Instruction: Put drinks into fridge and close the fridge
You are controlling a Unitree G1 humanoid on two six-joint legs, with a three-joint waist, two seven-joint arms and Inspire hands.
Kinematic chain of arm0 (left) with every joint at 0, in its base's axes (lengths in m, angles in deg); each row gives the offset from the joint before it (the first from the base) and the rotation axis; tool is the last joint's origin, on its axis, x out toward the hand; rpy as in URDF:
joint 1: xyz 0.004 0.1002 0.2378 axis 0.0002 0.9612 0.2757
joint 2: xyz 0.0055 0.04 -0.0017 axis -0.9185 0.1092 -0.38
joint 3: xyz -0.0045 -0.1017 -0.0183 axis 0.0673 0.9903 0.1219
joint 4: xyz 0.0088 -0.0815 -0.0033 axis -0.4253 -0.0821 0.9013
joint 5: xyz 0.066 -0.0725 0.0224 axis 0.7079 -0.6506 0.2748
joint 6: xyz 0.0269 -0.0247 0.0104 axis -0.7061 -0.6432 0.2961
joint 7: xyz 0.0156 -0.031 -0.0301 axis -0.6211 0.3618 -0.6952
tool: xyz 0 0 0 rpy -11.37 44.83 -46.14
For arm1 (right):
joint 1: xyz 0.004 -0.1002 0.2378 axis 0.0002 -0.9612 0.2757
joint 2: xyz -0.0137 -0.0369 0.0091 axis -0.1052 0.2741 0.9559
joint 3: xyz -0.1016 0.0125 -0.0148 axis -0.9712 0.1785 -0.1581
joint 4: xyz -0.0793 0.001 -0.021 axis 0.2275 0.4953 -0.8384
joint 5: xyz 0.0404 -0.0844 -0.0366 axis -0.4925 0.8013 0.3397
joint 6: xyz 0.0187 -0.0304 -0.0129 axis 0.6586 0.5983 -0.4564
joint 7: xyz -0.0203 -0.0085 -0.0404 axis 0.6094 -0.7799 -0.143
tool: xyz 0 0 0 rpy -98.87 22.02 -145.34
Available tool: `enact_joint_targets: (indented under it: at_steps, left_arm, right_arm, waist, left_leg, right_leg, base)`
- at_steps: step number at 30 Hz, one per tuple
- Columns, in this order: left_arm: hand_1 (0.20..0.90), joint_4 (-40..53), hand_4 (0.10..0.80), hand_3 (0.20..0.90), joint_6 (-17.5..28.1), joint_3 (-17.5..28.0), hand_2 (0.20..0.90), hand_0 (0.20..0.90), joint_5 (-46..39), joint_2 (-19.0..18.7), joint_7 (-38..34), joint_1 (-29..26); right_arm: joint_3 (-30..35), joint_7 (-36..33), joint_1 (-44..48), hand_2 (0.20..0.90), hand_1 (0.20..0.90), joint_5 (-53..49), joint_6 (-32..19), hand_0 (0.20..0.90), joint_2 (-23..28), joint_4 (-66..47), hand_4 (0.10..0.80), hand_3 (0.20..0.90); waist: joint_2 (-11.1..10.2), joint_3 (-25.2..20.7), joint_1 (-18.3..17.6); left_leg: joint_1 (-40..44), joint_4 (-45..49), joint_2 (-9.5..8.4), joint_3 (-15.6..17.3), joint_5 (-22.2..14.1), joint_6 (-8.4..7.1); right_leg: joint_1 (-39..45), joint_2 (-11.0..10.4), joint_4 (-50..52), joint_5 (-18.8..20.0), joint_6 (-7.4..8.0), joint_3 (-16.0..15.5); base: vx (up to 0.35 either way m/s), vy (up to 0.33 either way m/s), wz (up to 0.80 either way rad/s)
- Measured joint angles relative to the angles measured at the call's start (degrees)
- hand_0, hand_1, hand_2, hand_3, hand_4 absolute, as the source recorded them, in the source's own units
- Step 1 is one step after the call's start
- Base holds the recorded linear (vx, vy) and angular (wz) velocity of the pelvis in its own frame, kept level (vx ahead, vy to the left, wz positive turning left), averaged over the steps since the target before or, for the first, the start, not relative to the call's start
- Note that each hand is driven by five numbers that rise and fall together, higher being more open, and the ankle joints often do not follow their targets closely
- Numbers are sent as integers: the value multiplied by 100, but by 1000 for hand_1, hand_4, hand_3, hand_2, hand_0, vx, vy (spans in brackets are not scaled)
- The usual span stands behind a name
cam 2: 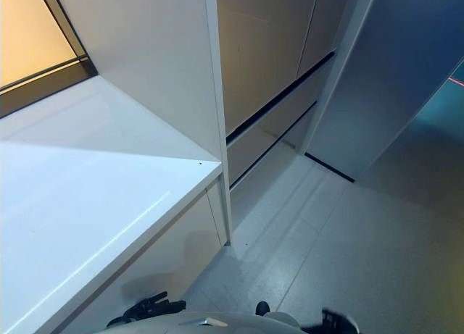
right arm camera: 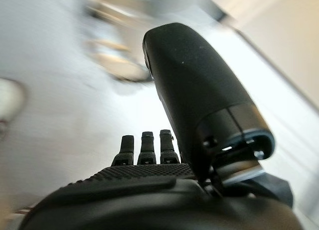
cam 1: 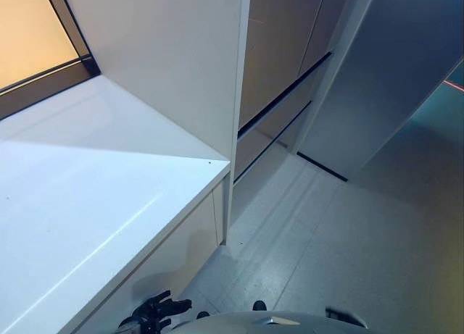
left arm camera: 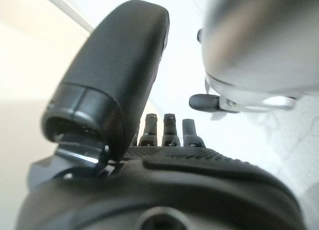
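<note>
My left hand (cam 1: pixel 161 309) hangs low by the front of the white counter, below its edge. In the left wrist view (left arm camera: pixel 164 135) its fingers are straight, its thumb stands out, and it holds nothing. My right hand (cam 2: pixel 332 322) hangs low over the floor on the right. In the right wrist view (right arm camera: pixel 144 150) its fingers are straight and it is empty. A tall grey door or panel (cam 1: pixel 384 80) stands at the far right; I cannot tell whether it is the fridge.
A white counter (cam 1: pixel 87 196) runs along the left, ending at a tall white side panel (cam 1: pixel 181 66). Brown cabinet fronts with dark gaps (cam 1: pixel 286 80) stand behind it. Pale speckled floor (cam 1: pixel 348 240) lies open ahead and to the right.
</note>
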Motion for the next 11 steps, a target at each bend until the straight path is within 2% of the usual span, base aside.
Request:
enact_joint_targets:
  at_steps: [11]
  left_arm:
    - [900,-128,800,900,144,-119,900,900,213,82,-50,73]
  right_arm:
    - [-45,75,95,900,900,146,402,900,-55,19,800,900]
  waist:
    - [0,-47,51]
  left_leg:
    - [83,-46,-4,1,28,7]
  right_leg:
    - [61,-3,-6,0,-1,5]
  base:
    - [9,11,0]
